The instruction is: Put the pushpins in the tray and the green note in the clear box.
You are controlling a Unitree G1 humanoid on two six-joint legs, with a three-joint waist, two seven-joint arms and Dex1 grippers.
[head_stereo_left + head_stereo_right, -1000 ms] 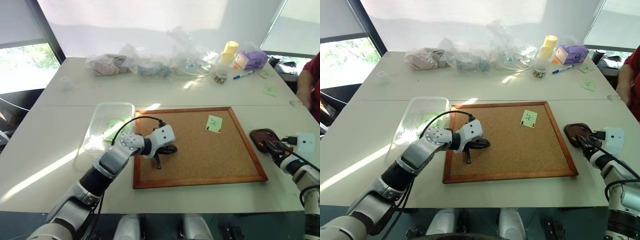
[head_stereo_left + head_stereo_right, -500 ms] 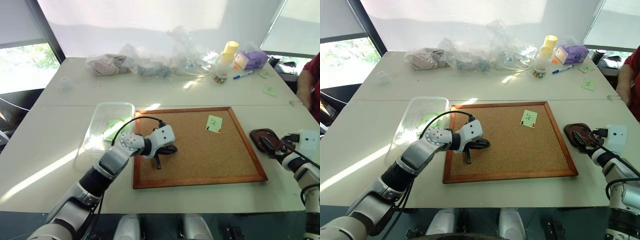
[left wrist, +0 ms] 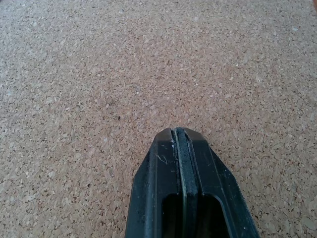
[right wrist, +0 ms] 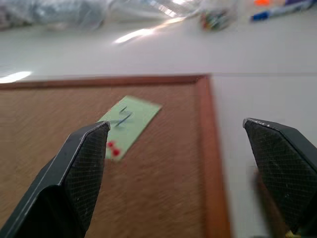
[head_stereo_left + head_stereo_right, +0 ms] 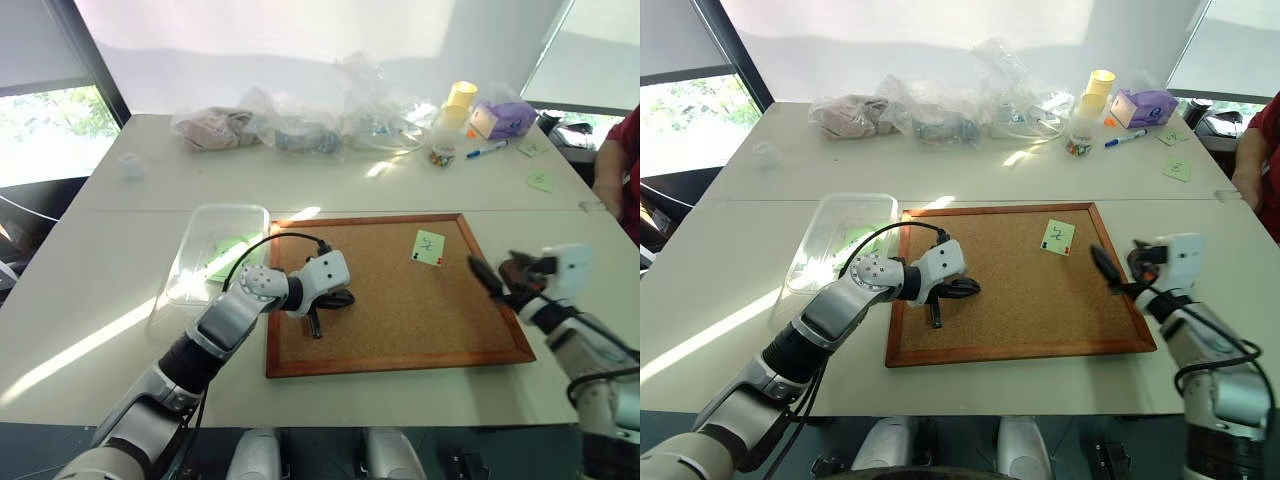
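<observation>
Pale green square note point(image 5: 428, 247) w/ red pushpins point(image 4: 113, 148) sits near wood-framed cork board's point(image 5: 400, 300) far right corner. Right gripper point(image 5: 503, 275) over board's right edge, jaws wide apart, hiding most of dark brown tray; left gripper point(image 3: 180, 148) jaws together mid-board.

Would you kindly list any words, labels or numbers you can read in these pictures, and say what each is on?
None can be read.
Green note on the cork board: a dark scribble, no legible word.
Notes at the table's far right: marks too small to read.
Purple box: any label too small to read.
</observation>
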